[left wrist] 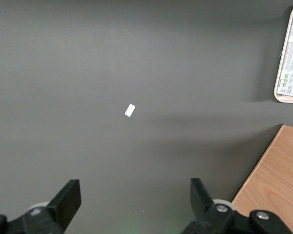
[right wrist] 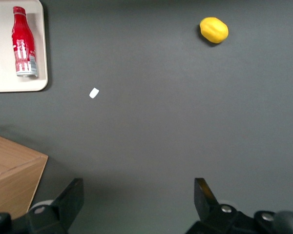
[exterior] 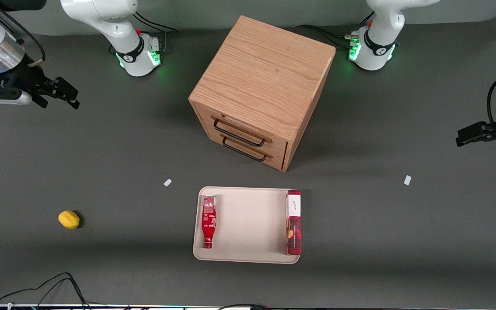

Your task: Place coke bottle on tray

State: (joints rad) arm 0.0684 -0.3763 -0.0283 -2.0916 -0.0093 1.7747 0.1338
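Coke bottle is lying on its side in the tray; I'm judging it light, rigid, slick and roll-prone, best gripped mid-body. I'm seeing my gripper hanging well apart, fingers spread, empty.

The tray and wooden drawer cabinet are cut off at the right wrist view's edge. Only the fingers of the pincer, raised well above the table, are shown there.

Only a lemon and a small white scrap lie between hand and tray.
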